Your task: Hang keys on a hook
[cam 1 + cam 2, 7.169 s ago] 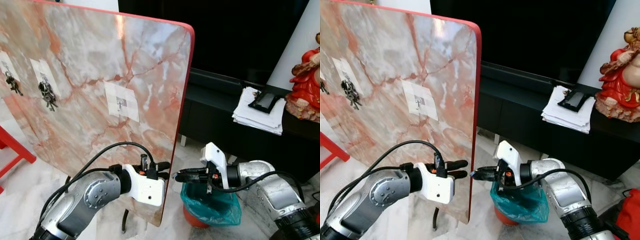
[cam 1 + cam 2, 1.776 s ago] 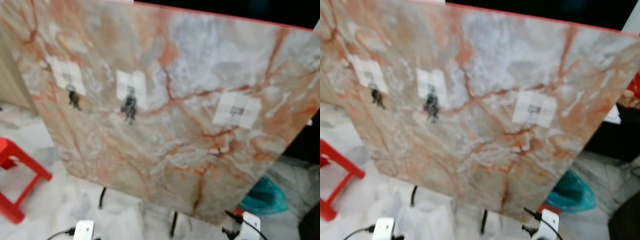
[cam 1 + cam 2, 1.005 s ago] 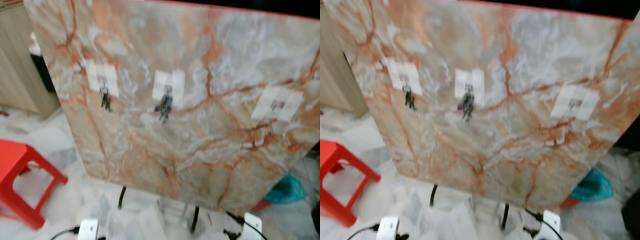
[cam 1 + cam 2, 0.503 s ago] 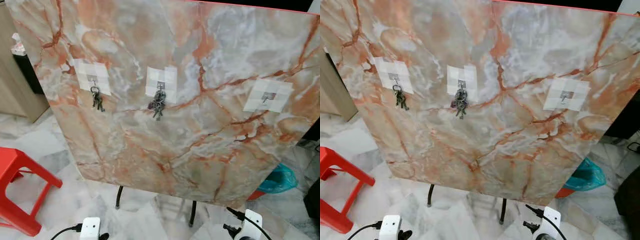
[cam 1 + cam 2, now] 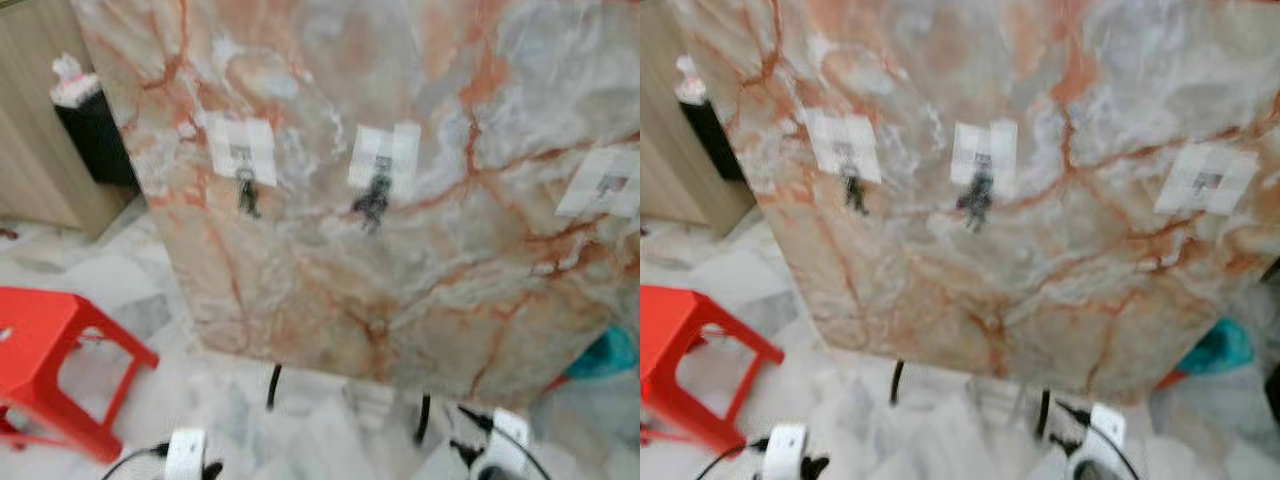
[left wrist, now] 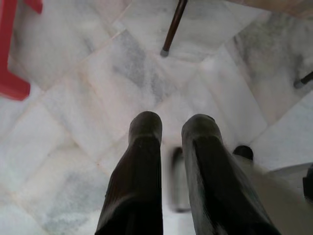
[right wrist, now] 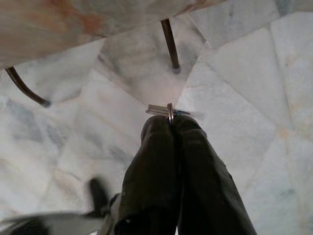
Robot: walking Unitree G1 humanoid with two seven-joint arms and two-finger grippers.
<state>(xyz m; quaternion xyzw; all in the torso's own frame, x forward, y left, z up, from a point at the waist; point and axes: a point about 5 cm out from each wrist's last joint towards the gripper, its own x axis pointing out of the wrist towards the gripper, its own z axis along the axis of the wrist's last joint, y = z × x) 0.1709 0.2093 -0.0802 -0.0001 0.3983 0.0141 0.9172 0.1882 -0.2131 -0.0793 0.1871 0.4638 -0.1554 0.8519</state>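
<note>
A tilted marble board [image 5: 400,290] carries three white patches with hooks. Bunches of keys hang on the left hook [image 5: 246,193] and the middle hook [image 5: 372,203]. The right hook [image 5: 610,186] is bare. My right gripper [image 7: 171,121] is shut on a small bunch of keys [image 7: 167,111], held low over the floor near the board's legs. In the left wrist view my left gripper [image 6: 171,125] hangs low over the tiles, its fingers slightly apart with nothing between them. The eye views are blurred.
A red plastic stool [image 5: 45,365] stands on the marble floor at the left. A black object [image 5: 95,135] sits against a wooden cabinet [image 5: 35,130] behind it. A teal bag [image 5: 605,355] lies behind the board's right corner. Thin dark legs [image 5: 272,385] hold up the board.
The whole picture has shifted right and blurred, so the camera has moved. The board, the hanging keys and the stool keep their places. The right gripper holds its keys as before.
</note>
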